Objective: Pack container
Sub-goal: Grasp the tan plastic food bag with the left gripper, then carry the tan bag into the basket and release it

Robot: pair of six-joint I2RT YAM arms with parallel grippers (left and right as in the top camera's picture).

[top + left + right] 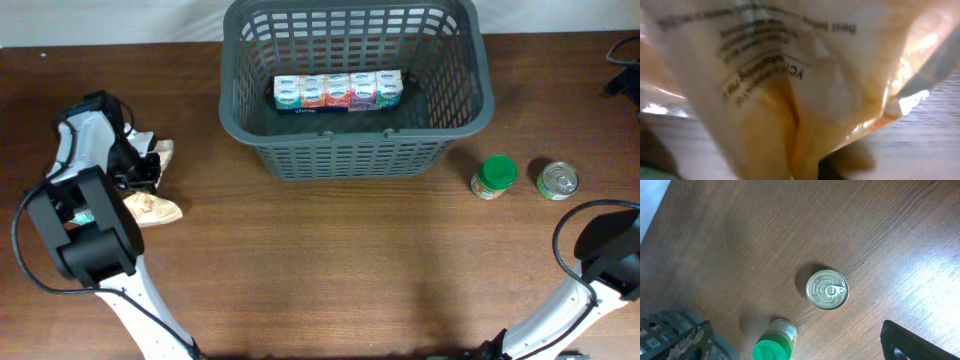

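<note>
Far to the right of the left gripper (140,168), and a little beyond it, stands the basket (350,155), its long axis across the table, with a carton row (338,91) inside. Its walls are slotted grey plastic. A crinkled, glossy yellow pouch (790,100) fills the left wrist view. The fingers are closed, most likely on it. The right gripper (794,326) is spread apart and empty, above a round metal can (827,289) and a green-lidded jar (772,347).
</note>
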